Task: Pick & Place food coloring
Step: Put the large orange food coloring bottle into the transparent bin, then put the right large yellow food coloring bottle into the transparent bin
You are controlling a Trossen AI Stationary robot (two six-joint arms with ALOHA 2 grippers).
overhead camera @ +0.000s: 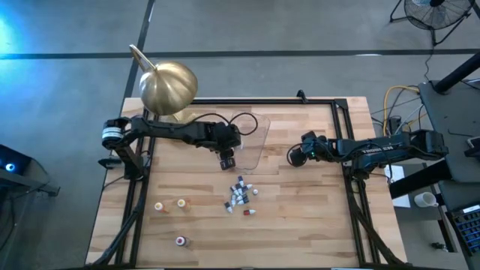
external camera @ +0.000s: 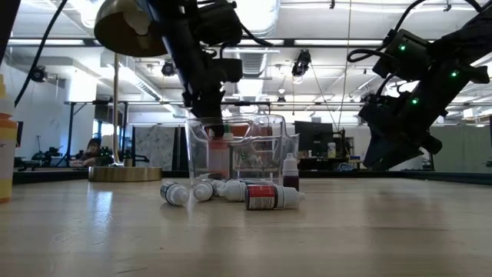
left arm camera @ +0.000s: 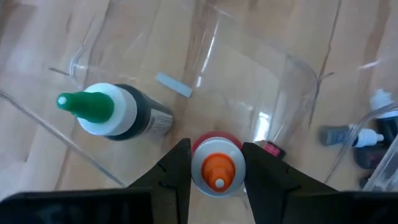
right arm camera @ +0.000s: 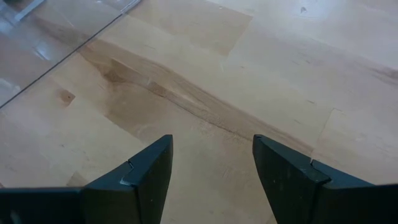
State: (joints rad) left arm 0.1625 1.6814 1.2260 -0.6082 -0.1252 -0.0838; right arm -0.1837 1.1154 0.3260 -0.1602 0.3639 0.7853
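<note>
A wooden table (overhead camera: pixel 315 217) seen from above, with two dark robot arms reaching in from either side. Near the back middle stands a clear plastic tub (overhead camera: pixel 253 142), and behind it at the table's back left corner sits a large brass-coloured dome lamp (overhead camera: pixel 169 86).

The left gripper (overhead camera: pixel 227 159) hangs over the near edge of the tub, pointing down. In its wrist view, its two dark fingers (left arm camera: pixel 177 168) are closed narrowly on either side of a small bottle with an orange cap (left arm camera: pixel 216 168), gripping it upright above the tub's clear floor. Standing upright inside the tub is a dark bottle with a green cap (left arm camera: pixel 115 113).

Just in front of the tub, near the middle of the table, a loose cluster of tiny food coloring bottles (overhead camera: pixel 240 196) lies tipped over; from table height one with a red label (external camera: pixel 269 197) lies nearest the camera and one small bottle (external camera: pixel 290 171) stands upright behind it. Three more bottles stand apart toward the front left of the table: two side by side (overhead camera: pixel 170 204) and one alone (overhead camera: pixel 181 241) nearer the front edge.

The right gripper (overhead camera: pixel 294 155) hovers to the right of the tub, raised above bare wood, its fingers (right arm camera: pixel 140 177) spread wide and holding nothing.
</note>
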